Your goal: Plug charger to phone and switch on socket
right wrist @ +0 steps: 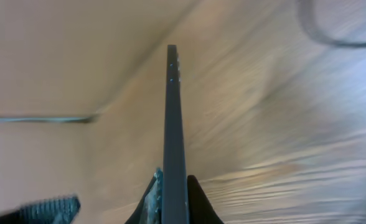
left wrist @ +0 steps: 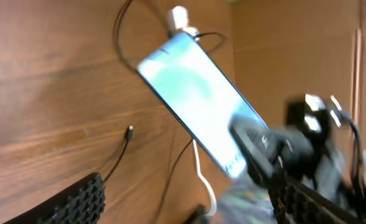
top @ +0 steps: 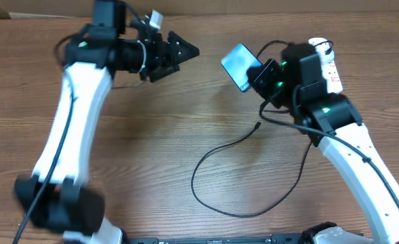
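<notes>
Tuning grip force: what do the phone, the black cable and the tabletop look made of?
Phone: glossy glass front, going by its smooth glare; thin dark edge, metal or plastic, unclear. Charger cable: matte black rubbery sheath, judging by its loose curves. Table: wood-grain surface, possibly laminate.

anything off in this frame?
The phone is off the table: the right tool pinches it by one end, tilted in the air. The charger tip lies loose on the wood, unplugged.
</notes>
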### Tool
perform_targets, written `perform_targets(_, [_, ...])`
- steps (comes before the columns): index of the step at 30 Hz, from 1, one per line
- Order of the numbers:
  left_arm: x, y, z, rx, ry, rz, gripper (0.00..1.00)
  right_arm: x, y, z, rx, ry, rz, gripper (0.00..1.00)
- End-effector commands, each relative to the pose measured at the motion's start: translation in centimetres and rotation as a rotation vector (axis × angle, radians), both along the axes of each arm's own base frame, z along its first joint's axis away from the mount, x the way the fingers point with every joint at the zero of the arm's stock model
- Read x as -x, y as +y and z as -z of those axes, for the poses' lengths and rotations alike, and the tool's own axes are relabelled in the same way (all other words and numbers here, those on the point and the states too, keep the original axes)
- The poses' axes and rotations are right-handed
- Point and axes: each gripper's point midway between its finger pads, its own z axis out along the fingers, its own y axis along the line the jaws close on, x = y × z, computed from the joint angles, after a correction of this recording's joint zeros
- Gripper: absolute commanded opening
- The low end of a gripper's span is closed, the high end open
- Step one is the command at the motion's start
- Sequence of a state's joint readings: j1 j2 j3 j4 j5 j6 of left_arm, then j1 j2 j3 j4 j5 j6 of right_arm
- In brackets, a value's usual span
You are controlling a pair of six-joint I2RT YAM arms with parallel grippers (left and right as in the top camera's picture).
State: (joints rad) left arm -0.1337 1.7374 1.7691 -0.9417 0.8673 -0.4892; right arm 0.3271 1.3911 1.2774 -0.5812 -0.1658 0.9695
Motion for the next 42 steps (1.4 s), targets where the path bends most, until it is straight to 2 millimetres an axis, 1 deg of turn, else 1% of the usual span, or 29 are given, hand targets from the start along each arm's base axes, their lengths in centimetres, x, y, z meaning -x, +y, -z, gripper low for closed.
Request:
perform_targets(1, [2.4, 1.6, -4.6, -0.140, -0.241, -0.022, 0.80, 1.3, 3.3, -6.7, -0.306, -0.064, -0.183, 0.04])
perform_targets(2, [2.8, 2.2, -5.3, -0.169, -0.250, -0.066, 0.80, 1.4, 3.7, -7.7, -0.358, -0.076, -0.208, 0.03])
perform_targets(3, [3.1, 2.9, -6.0, -0.181, -0.231, -0.144, 0.81, 1.5, 4.4, -9.3, -0.438, -0.085, -0.233, 0.04])
perform_targets(4, [3.3, 3.0, -6.4, -0.163, -0.208, -0.174, 0.81, 1.5, 4.6, -10.0, -0.476, -0.084, -0.235, 0.04])
perform_targets(6, [3.5, 3.0, -6.7, -0.113, -0.135, -0.232, 0.80, 1.5, 4.8, -10.8, -0.537, -0.069, -0.223, 0.04])
perform_targets(10, [3.2, 2.8, -6.6, -0.031, 0.004, -0.321, 0.81, 1.4, 5.0, -11.5, -0.633, -0.010, -0.180, 0.04])
perform_targets(14, [2.7, 2.5, -7.0, 0.033, 0.056, -0.360, 0.81, 2.1, 5.9, -12.8, -0.696, 0.005, -0.230, 0.04])
perform_targets(17, [2.7, 2.5, -7.0, 0.087, 0.153, -0.424, 0.76, 2.7, 6.8, -14.0, -0.735, -0.006, -0.276, 0.03])
perform_targets(19, [2.7, 2.2, -7.3, 0.131, 0.209, -0.455, 0.74, 3.2, 7.5, -14.3, -0.756, 0.008, -0.290, 0.04])
perform_targets(23, [2.8, 1.8, -7.6, 0.174, 0.257, -0.470, 0.68, 3.9, 8.7, -14.3, -0.764, 0.027, -0.313, 0.03])
perform_targets(29, [2.9, 1.6, -7.7, 0.209, 0.318, -0.497, 0.61, 4.6, 9.7, -14.3, -0.778, 0.052, -0.324, 0.03])
perform_targets(34, [3.2, 1.2, -8.0, 0.250, 0.372, -0.500, 0.54, 4.9, 10.4, -14.3, -0.777, 0.053, -0.329, 0.04])
perform_targets(42, [3.2, 1.0, -8.2, 0.265, 0.384, -0.493, 0.48, 5.0, 10.6, -14.4, -0.788, 0.064, -0.322, 0.03])
